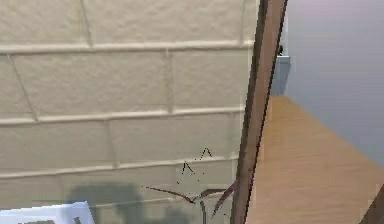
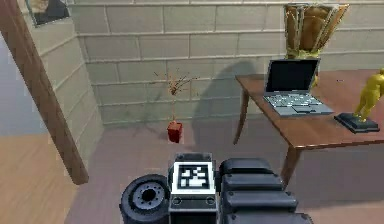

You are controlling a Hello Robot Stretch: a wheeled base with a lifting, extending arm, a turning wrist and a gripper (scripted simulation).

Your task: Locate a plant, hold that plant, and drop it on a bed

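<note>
A small plant (image 2: 176, 126) in a red pot stands on the floor against the brick wall, with thin bare stems (image 2: 175, 84) spreading above it, in the arm side view's middle. At that view's bottom edge sits the arm's dark end with a white marked square (image 2: 195, 180). The gripper's dark round body (image 2: 148, 200) is left of the square. Its far end cannot be made out, so I cannot tell whether it holds anything. Thin dark stems (image 1: 195, 195) also rise at the bottom of the forward view, in front of the brick wall.
A wooden table (image 2: 325, 135) at the arm side view's right carries a laptop (image 2: 292, 85), a yellow statuette (image 2: 368, 100) and a gold vase (image 2: 312, 30). A wooden door frame (image 1: 258, 110) edges the wall, with wood floor (image 1: 320, 170) beyond. A leaning wooden post (image 2: 40, 90) stands left.
</note>
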